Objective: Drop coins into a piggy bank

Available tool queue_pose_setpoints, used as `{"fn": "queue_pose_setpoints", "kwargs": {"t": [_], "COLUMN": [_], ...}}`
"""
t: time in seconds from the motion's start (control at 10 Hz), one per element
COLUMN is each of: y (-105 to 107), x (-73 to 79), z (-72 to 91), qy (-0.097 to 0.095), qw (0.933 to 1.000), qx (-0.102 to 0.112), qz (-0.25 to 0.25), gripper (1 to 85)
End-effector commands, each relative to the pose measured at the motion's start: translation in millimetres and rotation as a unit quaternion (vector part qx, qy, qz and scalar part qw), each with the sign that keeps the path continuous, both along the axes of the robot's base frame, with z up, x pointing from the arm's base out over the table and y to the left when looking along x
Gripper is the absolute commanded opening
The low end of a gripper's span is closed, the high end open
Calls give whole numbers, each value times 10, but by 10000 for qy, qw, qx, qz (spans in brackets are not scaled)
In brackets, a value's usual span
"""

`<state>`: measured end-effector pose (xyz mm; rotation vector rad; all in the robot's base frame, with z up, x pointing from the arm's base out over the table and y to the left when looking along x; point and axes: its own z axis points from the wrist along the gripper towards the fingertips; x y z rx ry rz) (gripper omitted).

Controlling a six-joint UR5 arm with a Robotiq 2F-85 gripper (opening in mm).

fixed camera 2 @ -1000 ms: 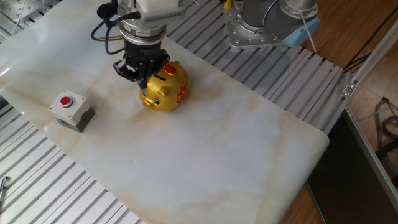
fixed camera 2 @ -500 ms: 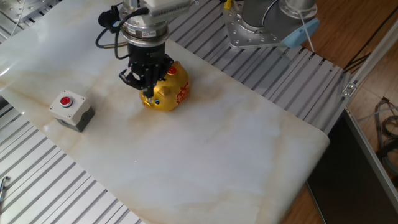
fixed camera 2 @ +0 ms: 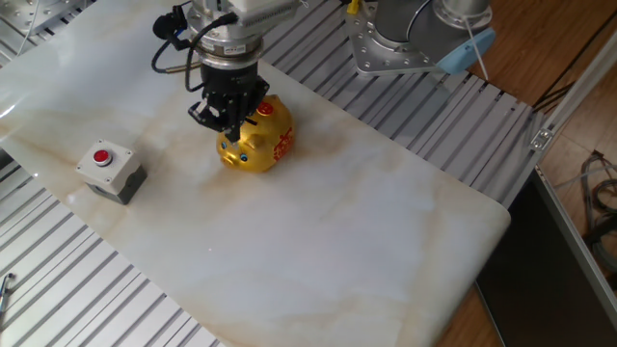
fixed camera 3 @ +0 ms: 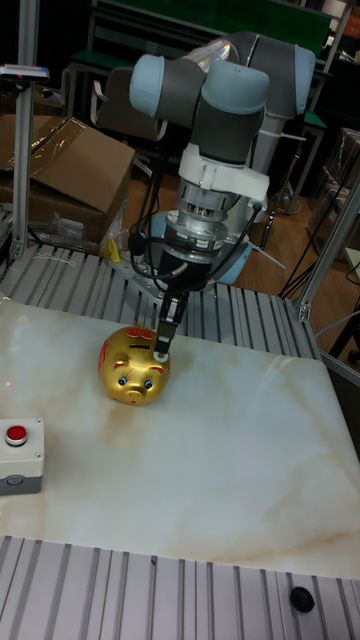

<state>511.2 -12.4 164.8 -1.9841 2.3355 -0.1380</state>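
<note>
— One coin point(fixed camera 3: 160, 356) sits pinched in our gripper point(fixed camera 3: 164, 346), just above the piggy bank point(fixed camera 3: 134, 366) on the table point(fixed camera 2: 366, 222).
— Then we line it edge-on with the slot before we let go.

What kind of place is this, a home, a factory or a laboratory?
Most likely a robotics laboratory or workshop. A grey and light-blue robot arm is mounted at a marble-patterned white table framed by ribbed aluminium rails, with a brown cardboard box and metal shelving behind.
</note>
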Motion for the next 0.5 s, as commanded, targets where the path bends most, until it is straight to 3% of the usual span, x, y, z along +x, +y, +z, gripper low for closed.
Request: {"fn": "queue_pose_setpoints", "kwargs": {"t": [0.0,0.2,0.4], "y": [-91,-201,-250], "x": [-352,-495,-575], "z": [69,88,18], "qy": [320,440,525], "qw": [9994,9987,9981], "qx": [-85,-177,-106], "qz": [99,199,307], "gripper": [10,10,10]}}
